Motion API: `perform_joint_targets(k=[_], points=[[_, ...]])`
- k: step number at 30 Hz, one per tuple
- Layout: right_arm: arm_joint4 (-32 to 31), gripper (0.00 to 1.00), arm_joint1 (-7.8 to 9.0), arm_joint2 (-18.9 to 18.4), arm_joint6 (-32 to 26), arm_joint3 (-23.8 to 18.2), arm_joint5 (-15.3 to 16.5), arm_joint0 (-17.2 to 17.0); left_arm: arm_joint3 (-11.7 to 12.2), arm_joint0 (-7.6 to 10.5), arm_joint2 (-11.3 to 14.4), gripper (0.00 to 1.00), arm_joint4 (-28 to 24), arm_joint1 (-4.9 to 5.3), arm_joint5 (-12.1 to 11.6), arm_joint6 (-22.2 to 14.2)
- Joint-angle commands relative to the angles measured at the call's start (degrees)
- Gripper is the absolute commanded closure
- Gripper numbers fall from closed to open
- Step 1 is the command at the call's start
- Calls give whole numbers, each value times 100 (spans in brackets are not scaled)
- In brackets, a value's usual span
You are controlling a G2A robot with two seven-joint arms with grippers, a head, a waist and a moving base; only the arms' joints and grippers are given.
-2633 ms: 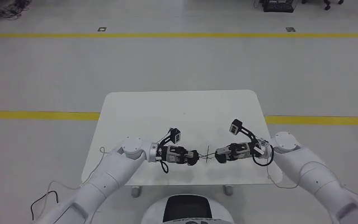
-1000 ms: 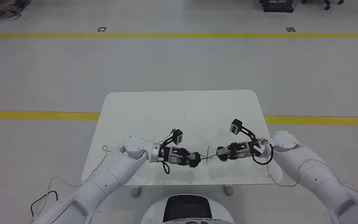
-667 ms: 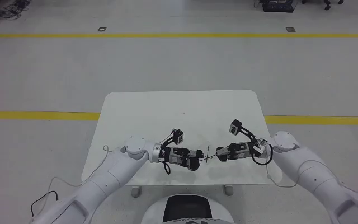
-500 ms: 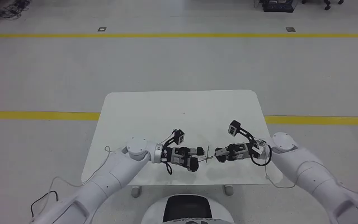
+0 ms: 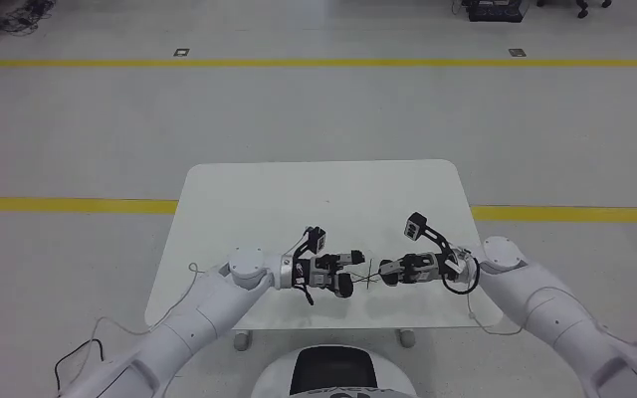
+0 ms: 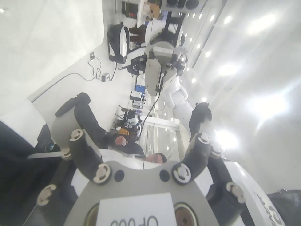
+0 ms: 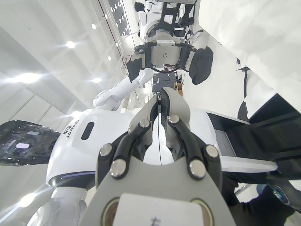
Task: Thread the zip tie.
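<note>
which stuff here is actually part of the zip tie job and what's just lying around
Job: thin black zip tie, right gripper shut on it, open left gripper.
Lying about: black cable on the floor, yellow floor lines.

top: overhead, table (image 5: 249, 189) | left wrist: faces right claw (image 6: 155, 90) | right wrist: faces left claw (image 7: 167, 69)

Narrow gap between left gripper (image 5: 347, 274) and right gripper (image 5: 384, 272), zip tie (image 5: 369, 276) crossing it
</note>
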State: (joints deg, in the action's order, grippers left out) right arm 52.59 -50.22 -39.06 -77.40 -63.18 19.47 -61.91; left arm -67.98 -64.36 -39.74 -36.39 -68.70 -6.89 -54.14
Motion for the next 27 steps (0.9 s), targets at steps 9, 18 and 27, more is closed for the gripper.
perform_joint_targets(k=[9,18,27], points=[[-27,100,-11,-75,74,-47,-44,-76,-111,-65,8,0,6,-9,80,358],[-180,100,-17,-302,90,-206,-76,-244,-170,-71,50,0,40,-10,130,294],[-283,100,-44,-494,129,-249,-137,-340,-175,-71,55,0,49,-8,87,245]])
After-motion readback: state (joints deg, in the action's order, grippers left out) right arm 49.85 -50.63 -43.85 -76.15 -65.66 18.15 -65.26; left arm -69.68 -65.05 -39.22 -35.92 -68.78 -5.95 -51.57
